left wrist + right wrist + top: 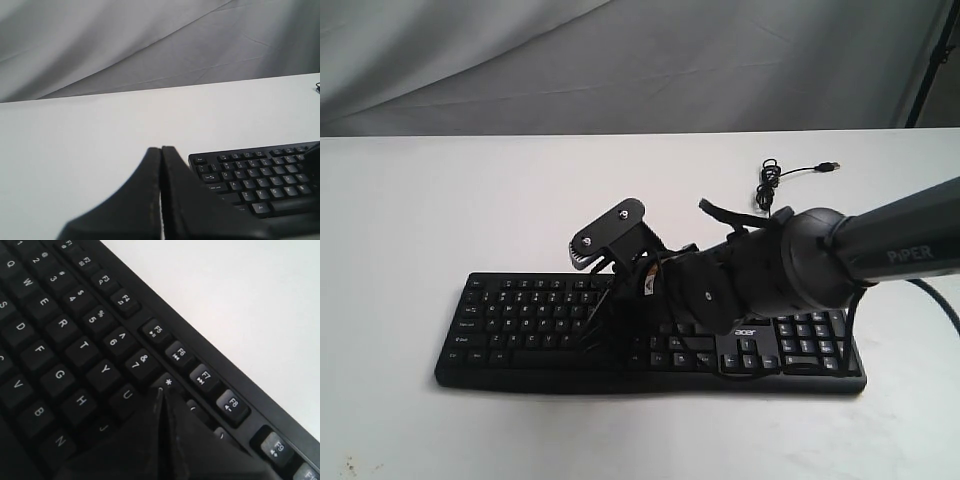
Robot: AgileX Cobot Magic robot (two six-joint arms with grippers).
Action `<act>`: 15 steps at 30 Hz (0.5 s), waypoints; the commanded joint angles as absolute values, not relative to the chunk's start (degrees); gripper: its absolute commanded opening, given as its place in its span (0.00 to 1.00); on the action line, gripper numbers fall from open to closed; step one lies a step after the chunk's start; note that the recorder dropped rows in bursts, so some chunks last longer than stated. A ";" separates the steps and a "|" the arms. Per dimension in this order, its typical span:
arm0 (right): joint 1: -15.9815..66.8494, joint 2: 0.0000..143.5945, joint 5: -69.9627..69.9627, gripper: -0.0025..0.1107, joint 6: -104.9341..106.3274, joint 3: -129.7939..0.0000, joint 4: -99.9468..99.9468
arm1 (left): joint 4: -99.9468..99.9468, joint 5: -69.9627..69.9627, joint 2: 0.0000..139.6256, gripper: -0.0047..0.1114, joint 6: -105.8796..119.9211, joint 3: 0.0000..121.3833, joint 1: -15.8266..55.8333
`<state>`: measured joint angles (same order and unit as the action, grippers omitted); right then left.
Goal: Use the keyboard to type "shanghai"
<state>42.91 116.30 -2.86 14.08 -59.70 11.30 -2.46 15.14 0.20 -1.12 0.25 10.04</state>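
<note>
White bench (420,220), keyboard (520,310) lying crosswise: my right end effector (161,392), pinched together and empty, points near U; left end effector (161,150), likewise closed, sits off the Esc end.

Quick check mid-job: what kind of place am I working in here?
Probably a robot test bench or lab setup, not an office: a plain white tabletop, a wrinkled grey cloth backdrop behind it, and one wide black full-size keyboard.

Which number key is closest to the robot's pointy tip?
The star key, just past 7: the shut right gripper's tip meets its edge in the right wrist view; 6 and 5 lie farther.
</note>
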 commanded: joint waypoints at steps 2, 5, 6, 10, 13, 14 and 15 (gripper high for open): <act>42.85 116.59 -2.18 0.02 14.29 -59.42 11.53 | -2.51 14.98 0.00 0.04 -1.28 0.00 10.24; 42.85 115.74 -2.03 0.02 14.29 -59.42 11.53 | -2.51 14.98 0.00 0.04 -1.28 0.00 10.24; 42.85 115.52 -1.92 0.02 14.29 -59.42 11.53 | -2.51 14.98 0.00 0.04 -1.28 0.00 10.24; 42.85 112.86 -1.49 0.02 14.52 -59.42 10.78 | -2.51 14.98 0.00 0.04 -1.28 0.00 10.24; 43.23 109.39 -1.83 0.02 14.88 -57.91 9.99 | -2.51 14.98 0.00 0.04 -1.28 0.00 10.24; 43.45 107.83 -2.45 0.02 15.01 -56.89 9.58 | -2.51 14.98 0.00 0.04 -1.28 0.00 10.24; 43.45 106.15 -2.74 0.02 15.03 -55.78 8.84 | -2.51 14.98 0.00 0.04 -1.28 0.00 10.24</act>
<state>43.17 109.89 -1.78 14.21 -58.04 10.42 -2.46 15.14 0.20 -1.12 0.25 10.04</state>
